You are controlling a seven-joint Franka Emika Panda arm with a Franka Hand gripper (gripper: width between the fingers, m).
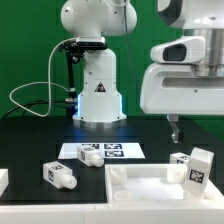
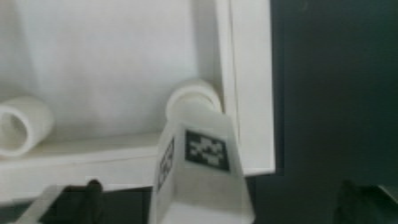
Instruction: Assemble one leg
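Note:
One leg (image 1: 196, 166), a stubby white peg with a square tag mark, stands upright at the right end of the large white rimmed panel (image 1: 135, 177). In the wrist view this leg (image 2: 199, 160) rises between my two dark fingertips, which stand well apart on either side of it without touching. My gripper (image 1: 177, 130) hangs just above the leg and slightly toward the exterior view's left; in the wrist view the gripper (image 2: 214, 210) is open. Another leg (image 1: 59, 175) lies on the table left of the panel. A third leg (image 1: 88, 155) lies on the marker board (image 1: 122, 151).
The robot base (image 1: 97, 90) stands at the back centre with a cable looping to its left. The panel's rim (image 2: 246, 90) and two round sockets (image 2: 196, 103) show in the wrist view. A white part (image 1: 3, 181) sits at the left edge.

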